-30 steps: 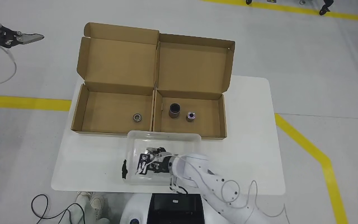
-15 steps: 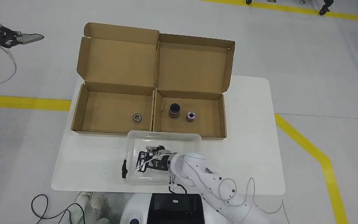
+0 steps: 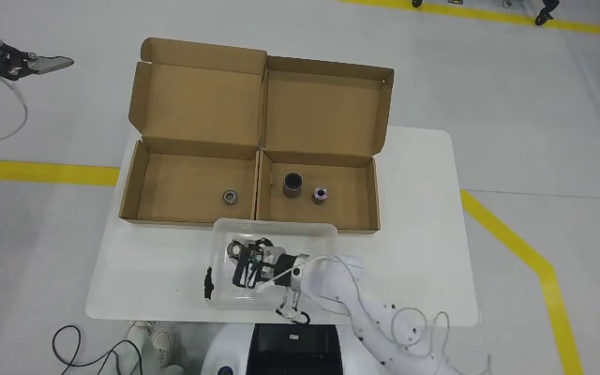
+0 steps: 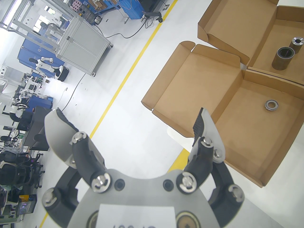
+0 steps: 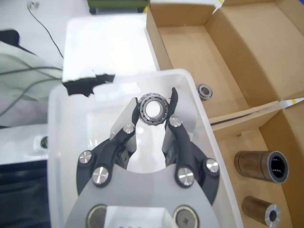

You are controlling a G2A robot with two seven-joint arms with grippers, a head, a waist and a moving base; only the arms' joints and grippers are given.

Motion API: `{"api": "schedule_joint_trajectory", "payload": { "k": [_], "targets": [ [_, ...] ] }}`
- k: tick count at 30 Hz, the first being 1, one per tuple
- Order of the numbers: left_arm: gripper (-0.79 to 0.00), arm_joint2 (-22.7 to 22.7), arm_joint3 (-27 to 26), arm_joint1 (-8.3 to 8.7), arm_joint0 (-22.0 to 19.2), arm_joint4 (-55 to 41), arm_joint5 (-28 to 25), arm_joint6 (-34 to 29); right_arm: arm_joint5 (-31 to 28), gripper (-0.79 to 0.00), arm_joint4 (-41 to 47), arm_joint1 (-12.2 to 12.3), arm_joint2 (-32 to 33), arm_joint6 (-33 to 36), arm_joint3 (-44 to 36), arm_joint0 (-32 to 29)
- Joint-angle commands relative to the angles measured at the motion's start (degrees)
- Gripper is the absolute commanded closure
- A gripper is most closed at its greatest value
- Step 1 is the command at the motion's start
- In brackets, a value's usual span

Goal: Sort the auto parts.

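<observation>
My right gripper (image 5: 154,106) is shut on a steel roller bearing (image 5: 153,115), held well above the floor of a clear plastic bin (image 5: 55,124). In the top view that gripper (image 3: 246,257) sits in the bin (image 3: 319,228) at the table's near edge. Two open cardboard boxes stand behind it. The left box (image 3: 164,187) holds a similar bearing (image 3: 230,196). In the right box (image 3: 352,197) are a dark sleeve (image 3: 292,184) and a smaller cylinder (image 3: 321,194). My left gripper (image 4: 129,117) hangs open and empty over the floor, far left of the table (image 3: 37,62).
A torn black scrap (image 3: 207,281) lies at the bin's left rim. The white table (image 3: 422,234) has bare surface to the right of the boxes. Both box lids (image 3: 202,103) stand folded back behind. A yellow floor line (image 3: 56,172) runs past the table.
My right gripper has moved up over the bin, with the bearing in its fingers. The left arm has stayed put.
</observation>
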Motion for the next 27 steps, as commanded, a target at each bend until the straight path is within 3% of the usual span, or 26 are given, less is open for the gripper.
{"api": "schedule_joint_trajectory", "payload": {
  "k": [1,10,19,27],
  "targets": [
    [-0.785,0.00,0.00,0.00,0.00,0.00,0.00,0.00,-2.69,0.000,1.11,0.58,1.96,-2.65,-0.60,0.00],
    [-0.785,0.00,0.00,0.00,0.00,0.00,0.00,0.00,-8.43,0.000,11.72,1.51,7.60,-5.65,-7.69,3.33],
    [-0.785,0.00,0.00,0.00,0.00,0.00,0.00,0.00,-5.06,0.000,18.49,1.37,10.26,-5.17,-14.45,8.32],
    [-0.785,0.00,0.00,0.00,0.00,0.00,0.00,0.00,-3.56,0.000,21.96,1.00,10.66,-6.83,-15.12,13.33]
  ]
}}
